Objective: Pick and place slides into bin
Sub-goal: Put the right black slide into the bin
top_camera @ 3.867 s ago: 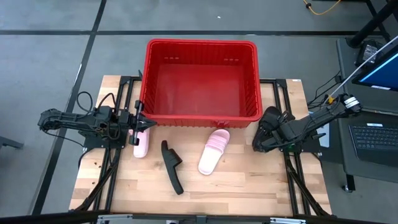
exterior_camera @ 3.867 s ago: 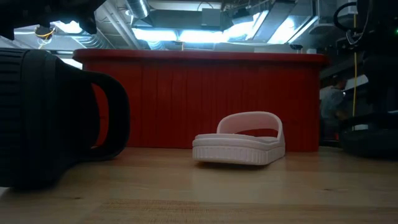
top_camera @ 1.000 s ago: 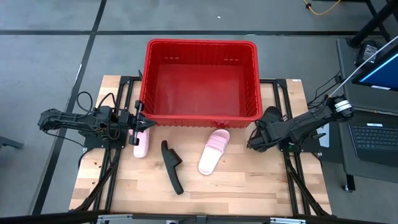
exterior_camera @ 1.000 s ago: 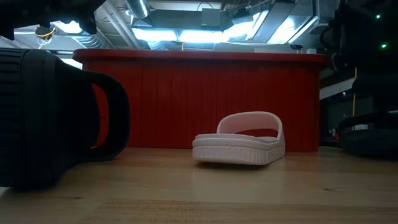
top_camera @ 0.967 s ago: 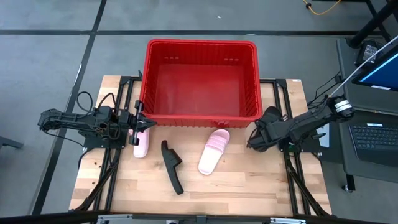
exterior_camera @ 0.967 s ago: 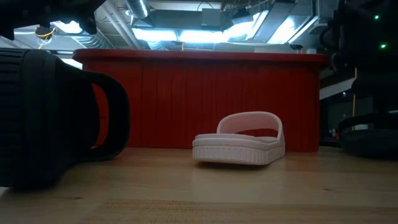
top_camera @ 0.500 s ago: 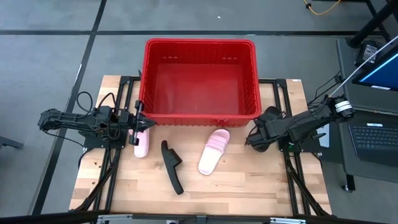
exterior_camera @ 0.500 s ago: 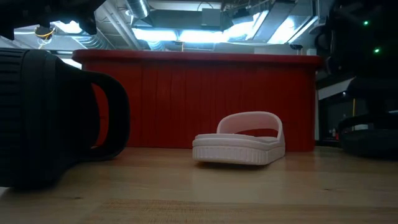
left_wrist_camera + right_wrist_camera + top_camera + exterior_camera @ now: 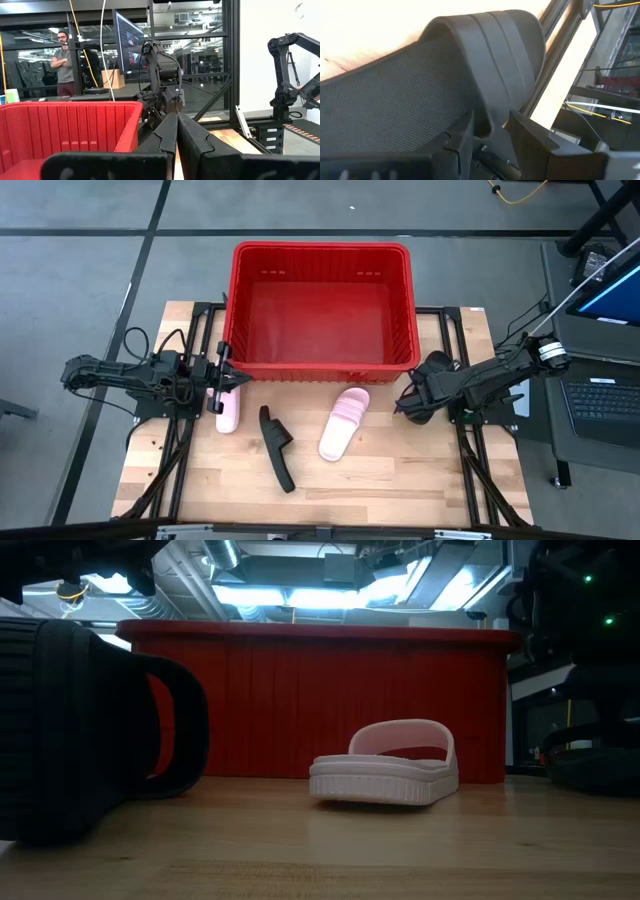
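Note:
The red bin (image 9: 320,305) stands at the table's far middle. One pink slide (image 9: 343,423) lies sole down in front of it and also shows in the low view (image 9: 385,765). A second pink slide (image 9: 227,412) lies by the bin's near left corner, under my shut, empty left gripper (image 9: 228,380). A black slide (image 9: 277,448) rests on its side edge at the middle and looms at the left of the low view (image 9: 90,730). My right gripper (image 9: 408,404) is low by the bin's near right corner, open at the other black slide (image 9: 420,95). My right gripper has the black slide's ribbed strap (image 9: 490,112) between its two fingers (image 9: 465,137), where the strap meets the sole edge. The fingers reach level from the table's right. Whether the slide is clear of the table I cannot tell.
The bin's near wall (image 9: 320,368) stands just beyond both grippers. Bare wood lies along the table's near edge (image 9: 400,480). A person (image 9: 62,62) stands far off in the room. A laptop (image 9: 600,395) sits off the table's right.
My right gripper has moved a little toward the table's left, closing in on the bin's near right corner. The bin has shifted slightly toward the left. The left arm and the three loose slides have kept still.

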